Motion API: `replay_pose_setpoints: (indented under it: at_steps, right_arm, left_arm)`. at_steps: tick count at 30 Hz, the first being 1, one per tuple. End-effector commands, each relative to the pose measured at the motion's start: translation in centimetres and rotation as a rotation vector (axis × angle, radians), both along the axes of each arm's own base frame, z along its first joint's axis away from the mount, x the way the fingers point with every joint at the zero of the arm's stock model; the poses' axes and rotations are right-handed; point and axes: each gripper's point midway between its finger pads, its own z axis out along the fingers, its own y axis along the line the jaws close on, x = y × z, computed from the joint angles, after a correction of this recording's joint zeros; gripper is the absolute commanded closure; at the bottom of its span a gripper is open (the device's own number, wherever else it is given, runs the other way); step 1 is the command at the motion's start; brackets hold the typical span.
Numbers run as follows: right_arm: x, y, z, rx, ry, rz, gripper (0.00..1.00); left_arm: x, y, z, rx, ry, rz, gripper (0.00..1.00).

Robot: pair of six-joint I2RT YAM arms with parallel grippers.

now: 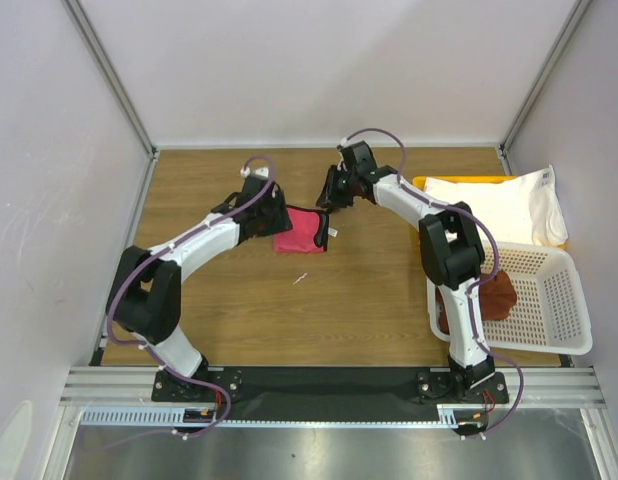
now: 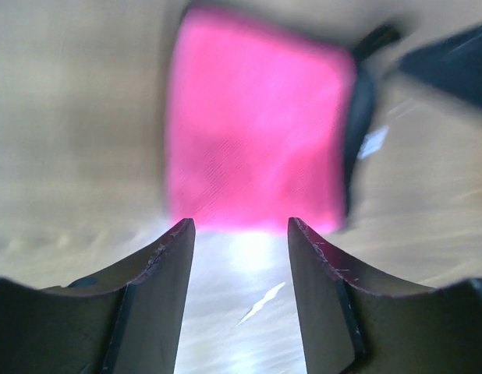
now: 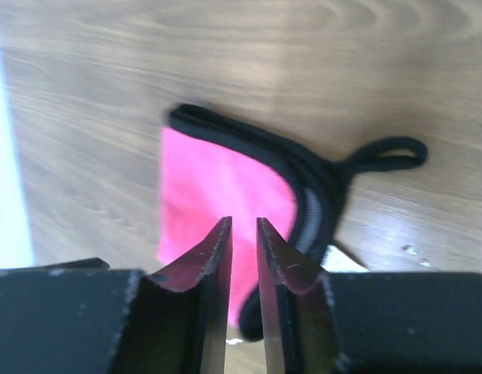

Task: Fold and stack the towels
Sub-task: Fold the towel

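The folded pink towel [image 1: 301, 230] lies on the table [image 1: 369, 290]; the left hand [image 2: 240, 224] stands wide and empty, the right hand [image 3: 242, 222] barely parted, empty.

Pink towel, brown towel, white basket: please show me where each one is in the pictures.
pink towel [image 1: 301, 230], top external view, middle of the folded cloth.
brown towel [image 1: 501, 297], top external view, its visible middle, inside the basket.
white basket [image 1: 551, 290], top external view, bare perforated floor.
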Motion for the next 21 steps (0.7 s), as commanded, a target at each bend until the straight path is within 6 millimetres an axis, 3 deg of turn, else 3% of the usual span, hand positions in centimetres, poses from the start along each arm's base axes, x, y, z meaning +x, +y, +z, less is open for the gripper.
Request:
replay_pose_setpoints:
  at_steps: [1, 9, 16, 21]
  right_arm:
    - [-0.4, -0.4, -1.2, -0.090, 0.009, 0.032, 0.73]
    - [-2.0, -0.5, -3.7, -0.106, 0.096, 0.039, 0.72]
    - [-2.3, 0.1, -3.6, -0.078, 0.114, 0.030, 0.72]
    - [-2.4, 0.3, -3.7, -0.060, 0.137, 0.017, 0.73]
  left_arm:
    - [-2.1, 1.7, -1.9, 0.013, 0.048, -0.005, 0.44]
    - [-4.1, 3.4, -4.5, -0.047, 0.134, 0.030, 0.45]
    - [-3.4, 3.3, -5.3, -0.041, 0.105, 0.015, 0.59]
    - [-2.6, 3.5, -6.6, -0.011, 0.097, 0.009, 0.62]
